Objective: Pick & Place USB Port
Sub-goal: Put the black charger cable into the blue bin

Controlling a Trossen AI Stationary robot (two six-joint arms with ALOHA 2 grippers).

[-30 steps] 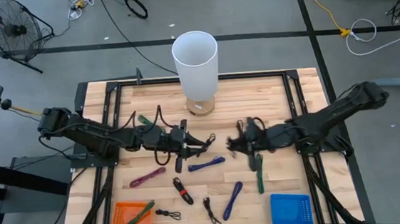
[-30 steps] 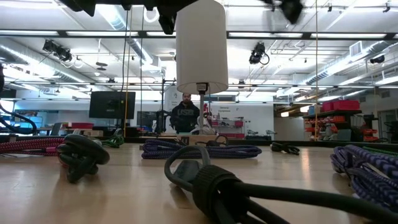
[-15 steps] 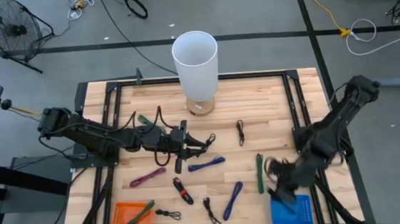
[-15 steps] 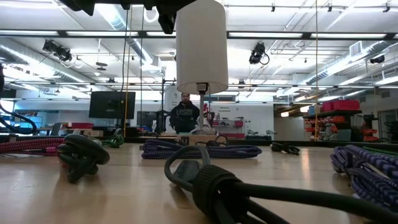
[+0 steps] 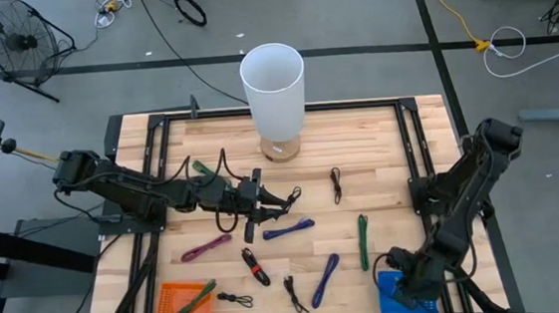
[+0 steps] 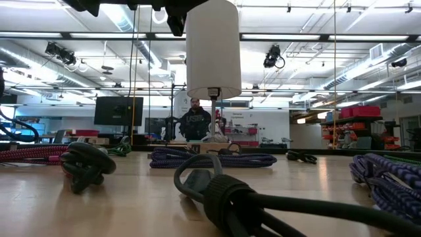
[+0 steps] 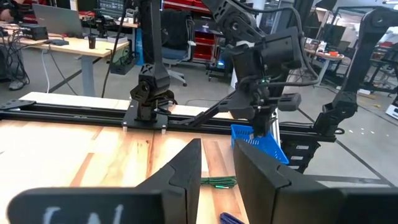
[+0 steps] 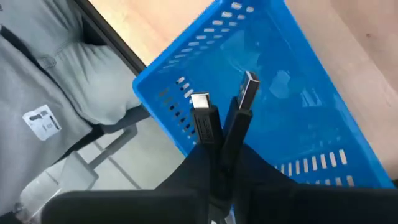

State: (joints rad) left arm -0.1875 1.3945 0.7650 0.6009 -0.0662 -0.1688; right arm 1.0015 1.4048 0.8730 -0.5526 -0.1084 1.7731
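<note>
My right gripper point(image 5: 406, 276) hangs over the blue basket point(image 5: 410, 296) at the table's near right corner, shut on a black USB cable point(image 8: 225, 134). Two metal-tipped plugs point(image 8: 200, 101) point(image 8: 249, 83) stick out past the fingers above the basket point(image 8: 292, 118). My left gripper point(image 5: 254, 210) hovers open over the table's middle, above a tangle of black cable point(image 5: 275, 202), touching nothing. In the left wrist view its fingers point(image 7: 186, 177) stand apart, and the right gripper point(image 7: 260, 118) shows beyond them over the basket point(image 7: 261, 143). My right gripper pinches the black USB cable between its two fingers, just behind the two plugs point(image 8: 227, 146). It comes from above, pointing down into the blue basket. Both plug ends stick out side by side past the fingertips, lifted clear of the basket floor. The rest of the cable is hidden behind the fingers.
A tall white cylinder point(image 5: 273, 77) stands at the far middle. An orange basket point(image 5: 184, 302) with a green cable sits at the near left corner. Several loose cables lie about: purple point(image 5: 207, 247), blue point(image 5: 287, 229) point(image 5: 324, 278), green point(image 5: 363, 242), black point(image 5: 337, 184).
My right gripper has swung quickly from the table's middle toward the near right corner and down, carrying the black cable, and now stands over the blue basket. The left arm has kept still.
</note>
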